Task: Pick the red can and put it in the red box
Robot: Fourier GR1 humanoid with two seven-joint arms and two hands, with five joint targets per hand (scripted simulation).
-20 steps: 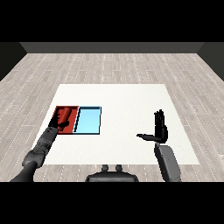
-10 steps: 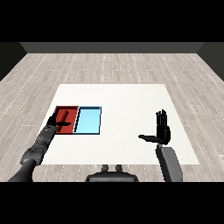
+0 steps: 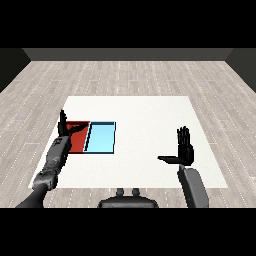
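Observation:
The red tray point(image 3: 80, 144) lies at the table's left, touching the light blue tray point(image 3: 101, 137) on its right. I cannot make out a red can anywhere; it may be lost against the red of the tray or hidden behind my left hand. My left hand point(image 3: 64, 128) stands open at the red tray's far left corner, fingers straight up and thumb pointing right over the tray, holding nothing. My right hand point(image 3: 185, 151) is open over the table's right part, fingers upright and thumb stretched left, far from both trays.
The white table point(image 3: 145, 120) spreads between the trays and my right hand. Grey wooden floor surrounds it. My left forearm point(image 3: 52, 162) runs along the table's left edge up to the red tray.
My left hand has pulled back from over the red tray toward its left corner and now stands with straight fingers. The right hand has hardly moved.

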